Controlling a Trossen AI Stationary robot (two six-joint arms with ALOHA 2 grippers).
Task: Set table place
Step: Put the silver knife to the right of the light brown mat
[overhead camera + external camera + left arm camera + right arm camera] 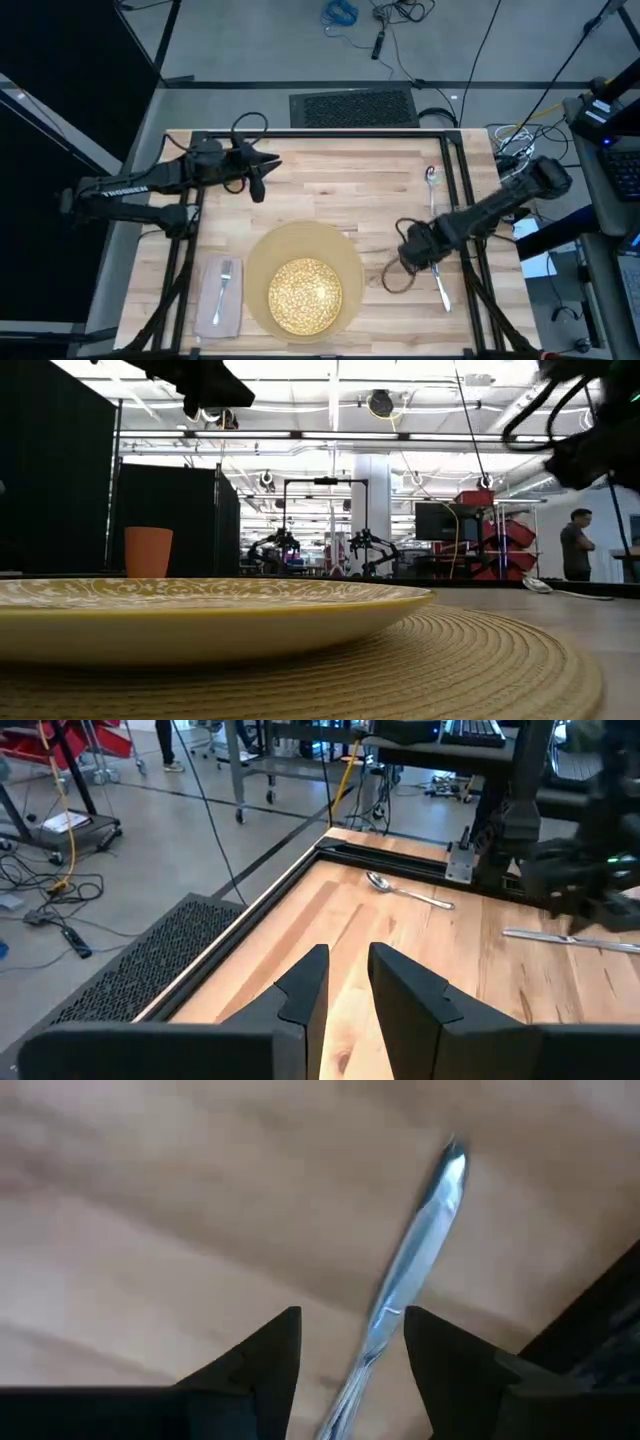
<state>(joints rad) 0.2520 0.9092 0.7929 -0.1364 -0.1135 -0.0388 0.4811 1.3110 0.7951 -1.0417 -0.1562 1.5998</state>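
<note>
The plate (200, 605) is sitting on the mat (480, 660) closest to me. My right gripper (350, 1342) is hanging open around the knife (410, 1270), right of the plate. If I'm closing crooked, the thin knife could be slipping out.

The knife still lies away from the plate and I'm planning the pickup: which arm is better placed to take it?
The right. Its hand hangs open directly over the knife, fingers either side. The left hand waits across the table, far from it.
</note>
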